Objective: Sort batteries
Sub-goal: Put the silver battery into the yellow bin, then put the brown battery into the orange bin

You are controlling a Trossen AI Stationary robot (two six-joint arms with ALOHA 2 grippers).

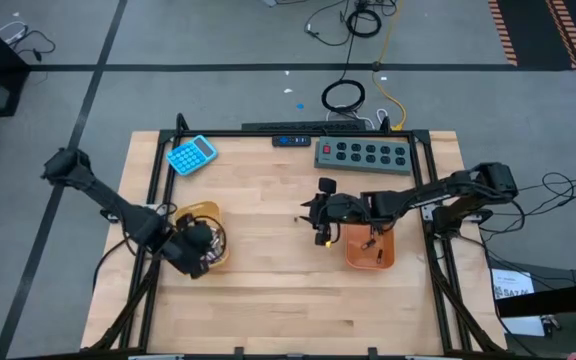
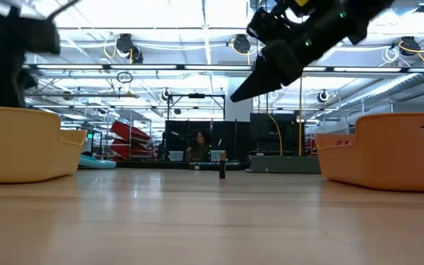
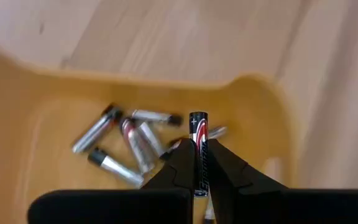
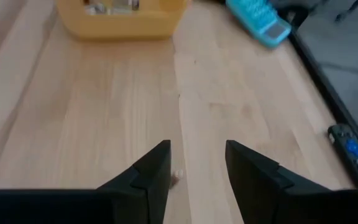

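Left gripper point(image 3: 199, 177): clamps one battery point(image 3: 198, 149) above left tray point(image 3: 17, 124) holding cells point(image 3: 126, 143).
Right gripper point(image 4: 194, 165): part open, empty, mid-table.

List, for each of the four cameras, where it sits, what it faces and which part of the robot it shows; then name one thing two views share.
High: overhead, looking down on the table; both arms show.
Low: table height, facing the room; right arm overhead.
Left wrist: above the yellow tray; left gripper shut on a battery.
Right wrist: over bare wood; right gripper open.
Shared: the blue calculator, also in the right wrist view.
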